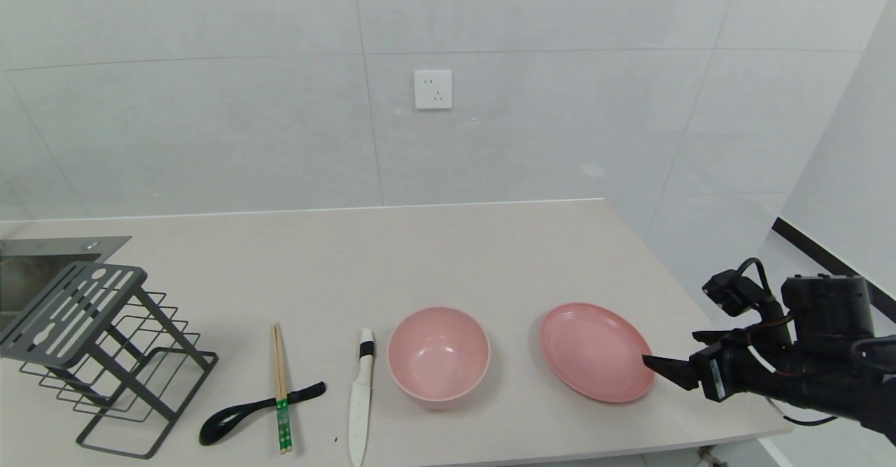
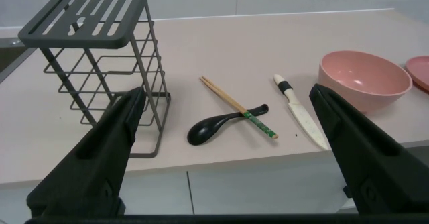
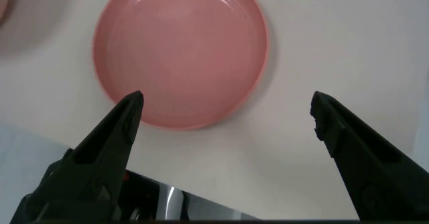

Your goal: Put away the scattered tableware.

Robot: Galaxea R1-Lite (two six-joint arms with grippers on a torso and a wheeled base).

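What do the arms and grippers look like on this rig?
Both matte black. The left gripper and right gripper have wedge-shaped fingers tapering to points. The right arm carries a wrist camera, looped black cables and a small white label.

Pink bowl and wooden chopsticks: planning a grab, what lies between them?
In the head view, a white black-banded knife and the handle tip of a black spoon.

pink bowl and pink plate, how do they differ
The pink bowl is deep with high walls; the pink plate is shallow. The bowl's inside is smooth; the plate has rings near its rim. The bowl sits beside the knife, the plate farther right. Both are pink, upright and empty.
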